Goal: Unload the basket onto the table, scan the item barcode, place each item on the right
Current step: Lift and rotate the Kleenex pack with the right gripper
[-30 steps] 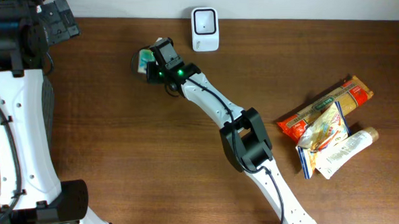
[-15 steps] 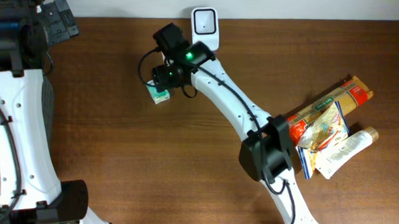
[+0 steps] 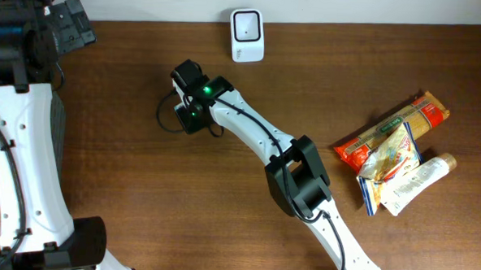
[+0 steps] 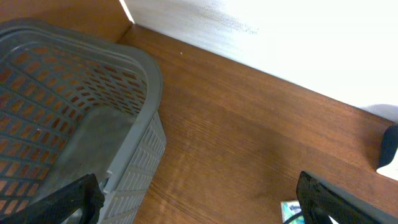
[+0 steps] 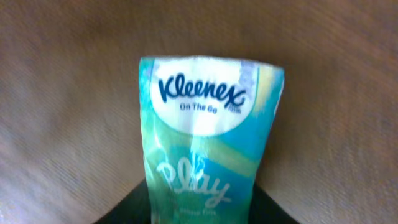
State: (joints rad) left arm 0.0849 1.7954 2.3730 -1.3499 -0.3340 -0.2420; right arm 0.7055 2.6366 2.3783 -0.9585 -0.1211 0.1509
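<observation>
The item is a teal and blue Kleenex tissue pack [image 5: 208,149], held in my right gripper over the brown table. The gripper's dark fingers [image 5: 127,208] press against both sides of the pack's near end. In the overhead view the right gripper [image 3: 188,110] stands left of the table's middle and hides the pack. The white barcode scanner [image 3: 247,35] stands at the back edge, apart from it. My left gripper [image 4: 199,205] is open with nothing in it, and a corner of the pack [image 4: 288,210] shows by its right finger.
A grey slatted basket [image 4: 74,112] stands at the far left under the left gripper. A heap of food packets [image 3: 391,141] and a white tube [image 3: 422,177] lie at the right. A pale wall runs along the table's back edge.
One second ago the right gripper held the pack further back. Half a second ago the pack lay loose on the table. Now the gripper has come down over it and closed on it.
</observation>
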